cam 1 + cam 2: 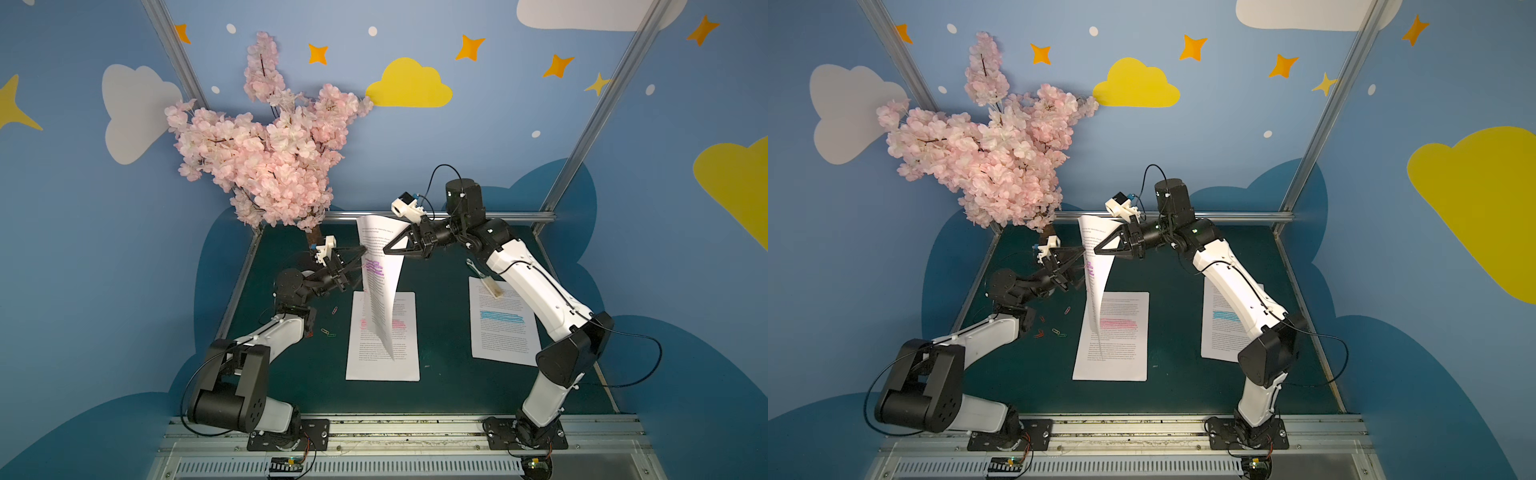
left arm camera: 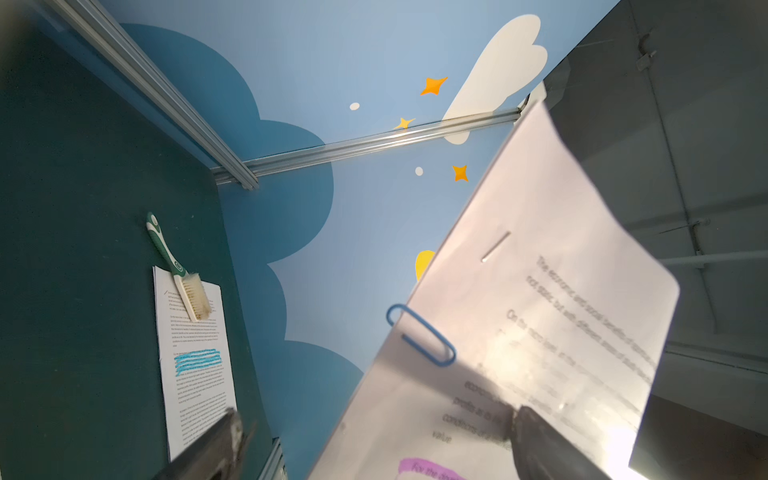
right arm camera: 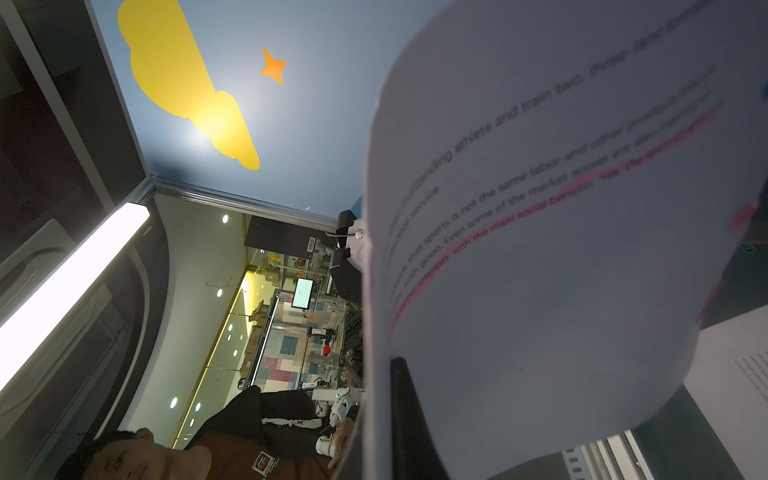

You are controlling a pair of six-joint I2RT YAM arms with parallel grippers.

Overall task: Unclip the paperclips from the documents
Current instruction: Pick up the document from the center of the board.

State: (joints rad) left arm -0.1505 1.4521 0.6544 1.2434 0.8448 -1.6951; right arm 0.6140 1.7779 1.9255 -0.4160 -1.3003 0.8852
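My right gripper (image 1: 385, 250) is shut on the upper edge of a white document (image 1: 380, 291) with a purple band, which hangs curled above the mat in both top views. In the right wrist view the page (image 3: 540, 249) covers one finger of the right gripper (image 3: 395, 365). My left gripper (image 1: 360, 266) stands open at the page's left edge. The left wrist view shows a blue paperclip (image 2: 419, 334) on that edge, just beyond the left gripper (image 2: 374, 419). Two more documents lie flat, one with a pink band (image 1: 382, 336), one with a blue band (image 1: 503, 324).
Loose paperclips (image 1: 328, 332) lie on the green mat (image 1: 440, 386) by the left arm. A green-white brush (image 1: 490, 284) rests on the blue-band page. A pink blossom tree (image 1: 266, 145) stands at the back left corner. Metal rails edge the mat.
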